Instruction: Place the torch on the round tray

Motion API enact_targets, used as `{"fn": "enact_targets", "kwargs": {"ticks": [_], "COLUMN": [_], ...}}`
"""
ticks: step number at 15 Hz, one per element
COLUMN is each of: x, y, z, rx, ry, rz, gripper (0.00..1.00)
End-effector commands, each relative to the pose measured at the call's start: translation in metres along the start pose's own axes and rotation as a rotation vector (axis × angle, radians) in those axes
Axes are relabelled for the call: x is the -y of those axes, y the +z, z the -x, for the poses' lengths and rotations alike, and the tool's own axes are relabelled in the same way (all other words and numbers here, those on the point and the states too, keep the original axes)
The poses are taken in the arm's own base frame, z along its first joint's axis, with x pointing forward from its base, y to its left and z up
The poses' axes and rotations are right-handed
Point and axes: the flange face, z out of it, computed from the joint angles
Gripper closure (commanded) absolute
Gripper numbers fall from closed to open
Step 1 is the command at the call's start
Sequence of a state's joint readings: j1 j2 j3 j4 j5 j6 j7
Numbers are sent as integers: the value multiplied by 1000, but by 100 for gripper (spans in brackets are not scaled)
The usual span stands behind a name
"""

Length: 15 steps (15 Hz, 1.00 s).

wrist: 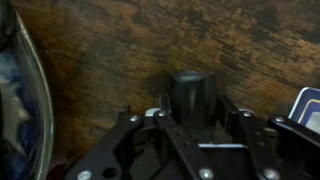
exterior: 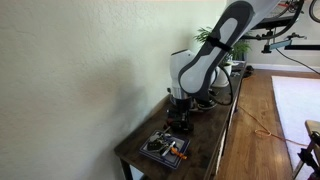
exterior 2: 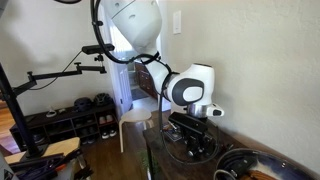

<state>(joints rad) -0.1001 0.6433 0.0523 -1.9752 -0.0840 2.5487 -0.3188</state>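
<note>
In the wrist view the torch (wrist: 191, 96), a stubby dark cylinder, sits between my gripper's (wrist: 190, 118) two fingers, which are still closing on it. Bare wooden tabletop shows behind it. A curved dark rim at the left edge looks like the round tray (wrist: 30, 90), beside the torch and not under it. In both exterior views the gripper (exterior: 180, 108) (exterior 2: 196, 128) is low over the table. A dark round shape, probably the same tray (exterior 2: 174, 148), lies just beside it. The torch itself is too small to make out there.
A dark rectangular tray (exterior: 160, 150) holding an orange-and-black item (exterior: 172, 148) lies at the near end of the narrow wooden table (exterior: 205, 140). Its pale corner shows in the wrist view (wrist: 305, 105). A wall runs along one side of the table. A potted plant (exterior: 208, 38) stands at the far end.
</note>
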Motion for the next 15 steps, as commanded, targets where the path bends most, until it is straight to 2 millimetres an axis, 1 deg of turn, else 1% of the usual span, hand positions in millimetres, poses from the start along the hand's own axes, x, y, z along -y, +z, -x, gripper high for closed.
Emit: {"fn": "enact_targets", "kwargs": {"ticks": [1,5,9,12,15], "x": [-4,2,15,20,15], "y": [-5,-13,-29,-49,-71], "z": [2,10,19,25,31], "rx": [-6,-9,-26,-44,-57], "ry": [-11,-27,-58,-61,-50], "rz": [-18,-17,-6,9,34], "gripper": [80,81,81,81,81]}}
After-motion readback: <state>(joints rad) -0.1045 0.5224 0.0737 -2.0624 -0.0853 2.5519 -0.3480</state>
